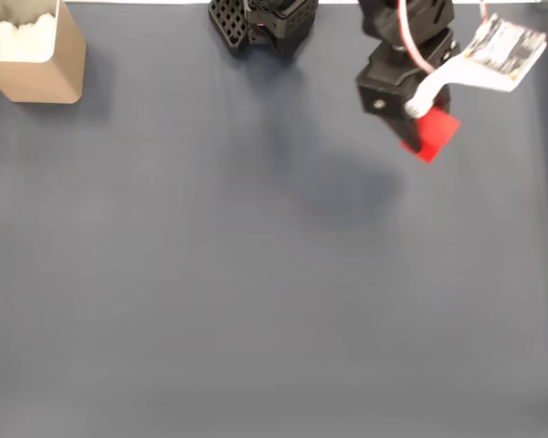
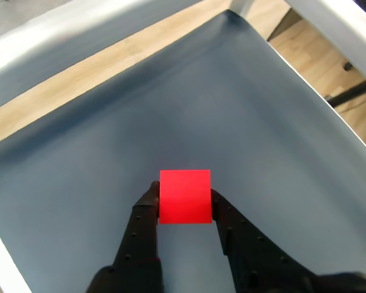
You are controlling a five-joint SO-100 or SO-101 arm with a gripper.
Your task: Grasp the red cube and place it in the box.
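Note:
The red cube point(image 1: 436, 137) sits at the top right of the fixed view, gripped by my gripper point(image 1: 420, 126), which is shut on it. In the wrist view the cube point(image 2: 185, 196) is squeezed between the two black fingers point(image 2: 146, 213) and appears to hang a little above the grey mat. The gripper point(image 2: 185, 204) has a finger on each side of it. The box point(image 1: 32, 50), tan with a white lining, stands open-topped at the far top left corner, a long way from the cube.
The black arm base point(image 1: 260, 23) stands at the top middle of the grey mat point(image 1: 256, 292). A white labelled part point(image 1: 504, 50) juts out by the gripper. In the wrist view the mat's edge point(image 2: 311, 91) and a wooden surface point(image 2: 110, 64) lie beyond.

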